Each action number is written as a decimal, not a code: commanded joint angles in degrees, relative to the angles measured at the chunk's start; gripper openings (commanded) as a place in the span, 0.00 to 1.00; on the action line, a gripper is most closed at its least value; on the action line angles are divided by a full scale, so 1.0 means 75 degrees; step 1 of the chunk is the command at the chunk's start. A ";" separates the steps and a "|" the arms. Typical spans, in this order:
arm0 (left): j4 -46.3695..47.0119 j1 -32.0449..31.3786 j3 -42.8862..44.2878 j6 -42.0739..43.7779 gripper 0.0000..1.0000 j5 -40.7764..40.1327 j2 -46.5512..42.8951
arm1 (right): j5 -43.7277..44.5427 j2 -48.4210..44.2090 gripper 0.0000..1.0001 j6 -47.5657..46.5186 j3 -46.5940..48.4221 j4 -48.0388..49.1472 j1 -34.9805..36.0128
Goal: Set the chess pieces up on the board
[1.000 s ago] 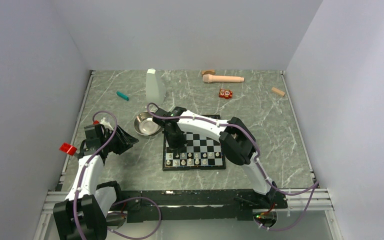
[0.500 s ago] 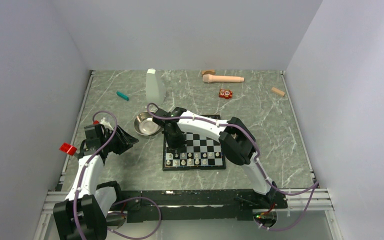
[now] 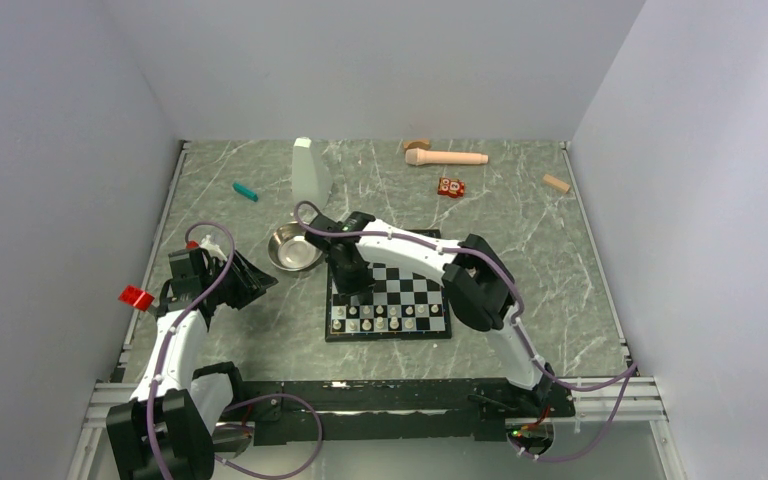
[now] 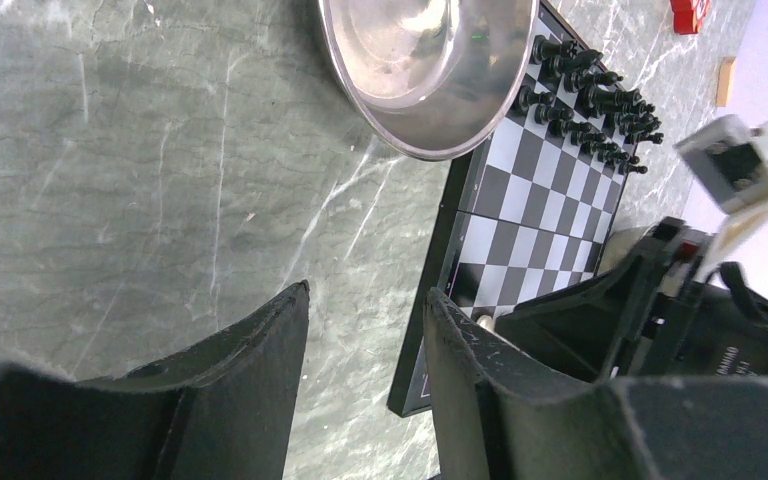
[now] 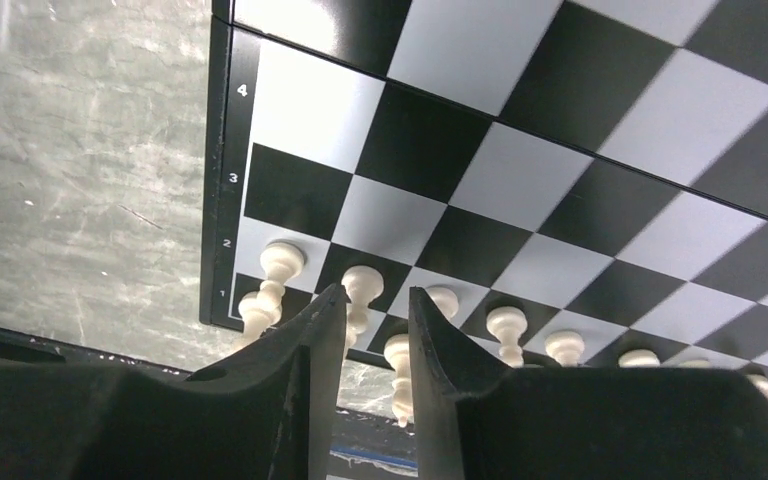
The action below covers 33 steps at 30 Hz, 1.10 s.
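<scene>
We judge white pieces (image 5: 282, 262) are being seated at seven o'clock on the board (image 5: 222, 150). The right gripper (image 5: 375, 295) hovers with jaws parted, empty, and the left gripper (image 4: 365, 292) likewise. Next we lift straight up.

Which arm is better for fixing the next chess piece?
Right, probably: the right end effector hangs open over white pieces on the board; the left end effector sits off it.

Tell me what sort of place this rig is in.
Probably a robot test cell: plain grey walls box in a marble-patterned table strewn with unrelated props: chessboard, steel bowl, white bottle.
</scene>
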 commanded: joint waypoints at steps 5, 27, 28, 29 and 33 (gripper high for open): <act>0.0220 0.0043 0.0049 0.0100 0.52 0.0134 -0.0008 | 0.0913 -0.1992 0.37 0.0518 -0.0300 0.0349 -0.0350; 0.0246 0.0042 0.0051 0.0101 0.52 0.0176 0.0089 | 0.1326 -0.6055 0.47 0.0118 -0.6381 0.1356 -0.5681; 0.0247 0.0037 0.0055 0.0102 0.52 0.0187 0.0097 | 0.1417 -0.5993 0.47 0.0086 -0.6442 0.1398 -0.5738; 0.0235 0.0034 0.0058 0.0111 0.52 0.0199 0.0108 | 0.1457 -0.5898 0.47 0.0050 -0.6506 0.1453 -0.5787; 0.0187 0.0041 0.0087 0.0125 0.52 0.0171 0.0059 | 0.1439 -0.5636 0.46 0.0053 -0.6799 0.1847 -0.5875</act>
